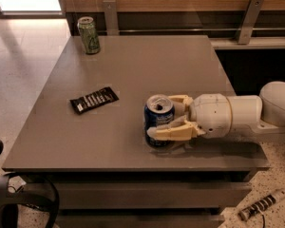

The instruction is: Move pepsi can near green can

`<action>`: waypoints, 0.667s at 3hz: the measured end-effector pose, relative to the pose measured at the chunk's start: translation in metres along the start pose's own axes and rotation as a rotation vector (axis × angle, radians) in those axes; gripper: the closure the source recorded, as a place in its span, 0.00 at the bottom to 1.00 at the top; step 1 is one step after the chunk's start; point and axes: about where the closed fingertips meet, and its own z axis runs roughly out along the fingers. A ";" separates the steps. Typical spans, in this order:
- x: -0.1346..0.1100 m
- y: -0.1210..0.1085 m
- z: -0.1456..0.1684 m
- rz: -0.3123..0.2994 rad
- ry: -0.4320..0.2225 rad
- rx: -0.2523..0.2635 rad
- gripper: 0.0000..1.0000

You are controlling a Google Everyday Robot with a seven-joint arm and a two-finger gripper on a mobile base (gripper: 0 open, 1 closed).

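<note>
The pepsi can, dark blue with white markings and an open silver top, stands upright near the front edge of the grey table. My gripper reaches in from the right and is closing around the pepsi can, one pale finger across its front and one behind it. The green can stands upright at the table's far left corner, far from the gripper.
A black snack packet lies flat on the table left of the pepsi can. A wooden wall with a metal rail runs behind the table. Cables lie on the floor at the lower left and lower right.
</note>
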 end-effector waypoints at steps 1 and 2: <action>-0.001 0.001 0.002 -0.002 0.000 -0.004 0.95; -0.011 -0.006 0.000 -0.006 0.004 -0.002 1.00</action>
